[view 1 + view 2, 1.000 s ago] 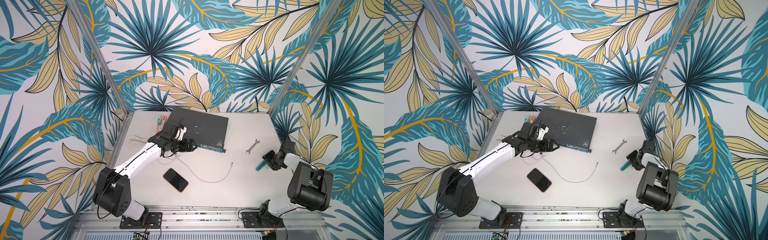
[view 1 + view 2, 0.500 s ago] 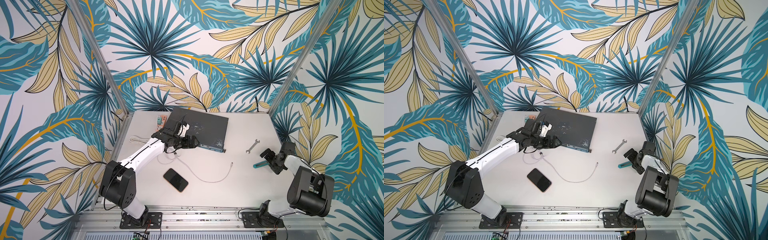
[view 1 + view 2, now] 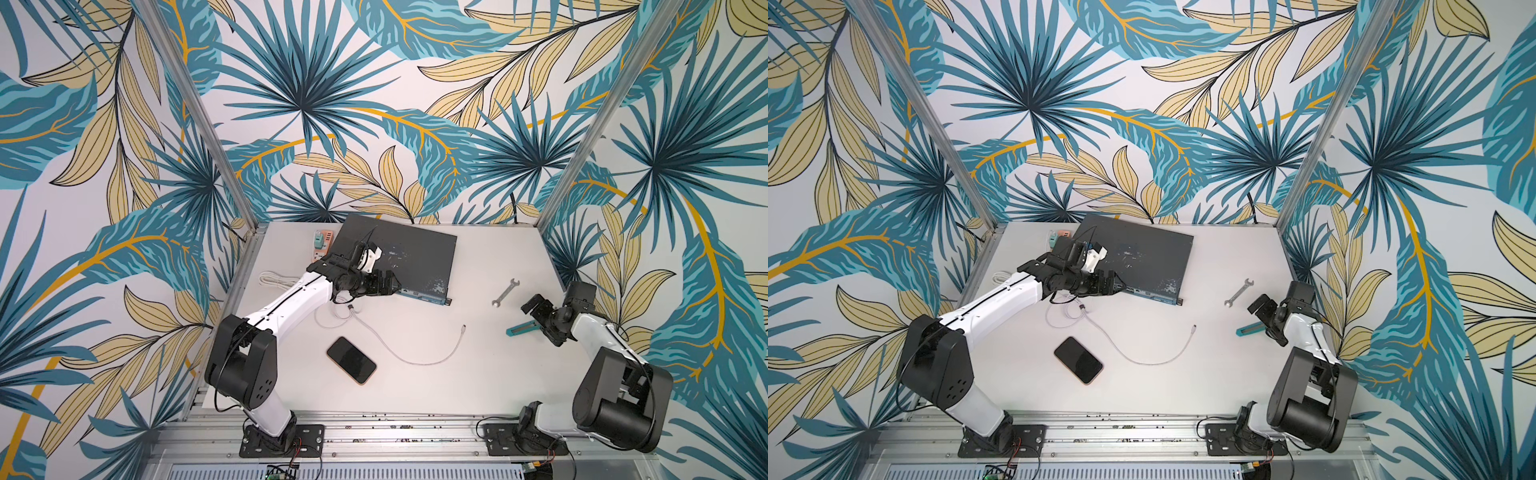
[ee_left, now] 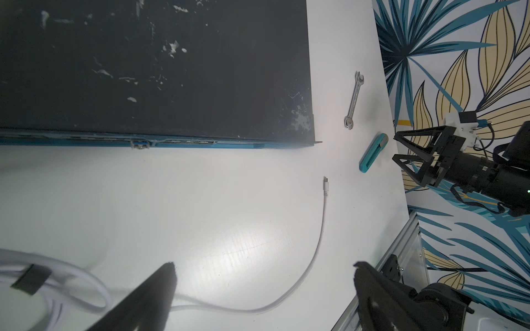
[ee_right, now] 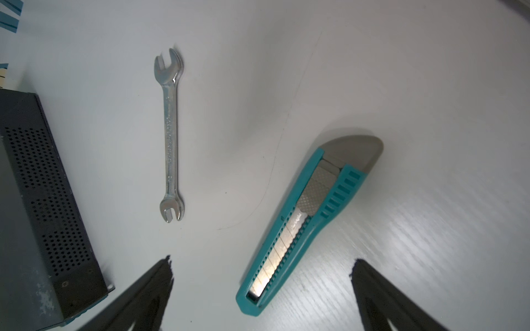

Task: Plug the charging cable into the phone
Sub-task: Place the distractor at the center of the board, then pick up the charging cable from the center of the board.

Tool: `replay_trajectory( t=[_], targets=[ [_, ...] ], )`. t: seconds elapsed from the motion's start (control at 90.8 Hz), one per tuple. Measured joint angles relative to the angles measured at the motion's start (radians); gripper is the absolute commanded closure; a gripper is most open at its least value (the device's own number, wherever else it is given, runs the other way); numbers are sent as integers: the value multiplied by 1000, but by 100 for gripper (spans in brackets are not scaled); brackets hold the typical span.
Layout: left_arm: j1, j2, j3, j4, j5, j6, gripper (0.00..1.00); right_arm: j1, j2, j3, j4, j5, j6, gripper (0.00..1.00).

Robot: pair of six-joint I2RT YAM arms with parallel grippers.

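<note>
Near the front middle of the desk (image 3: 478, 386): the phone (image 3: 351, 360) lies flat, screen up, set at a slant, with nothing plugged into it.
Cable: the charging cable (image 3: 419, 360) curves loose from its tied bundle (image 3: 337, 316) past the phone, and its connector tip (image 3: 464, 328) rests bare on the desk, well apart from the phone.
Left tool: the left tool (image 3: 395, 285) hangs spread and empty above the front edge of the network switch (image 3: 409, 257), near the bundle; in the left wrist view its fingers (image 4: 160, 289) straddle the cable without touching it.
Right tool: the right tool (image 3: 536, 316) is spread and empty just beside the utility knife (image 5: 309, 220), with the wrench (image 5: 169, 137) near it.
Step in hand: opening the right tool over the utility knife.
How to plug the cable in well: pinch just behind its tip so it cannot swivel, and line it up with the phone's port edge.
Risk: the phone may slide, so I judge the free tool should brace it.
</note>
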Motion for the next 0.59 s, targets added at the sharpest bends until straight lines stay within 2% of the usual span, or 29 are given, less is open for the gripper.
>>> replay_trajectory(
  t=[0.331, 0.595],
  targets=[
    [0, -39, -11, -15, -13, 0, 0, 8, -5, 85, -24, -63, 1, 0],
    [0, -117, -43, -27, -38, 0, 0, 91, -5, 170, -62, -89, -4, 0]
  ],
)
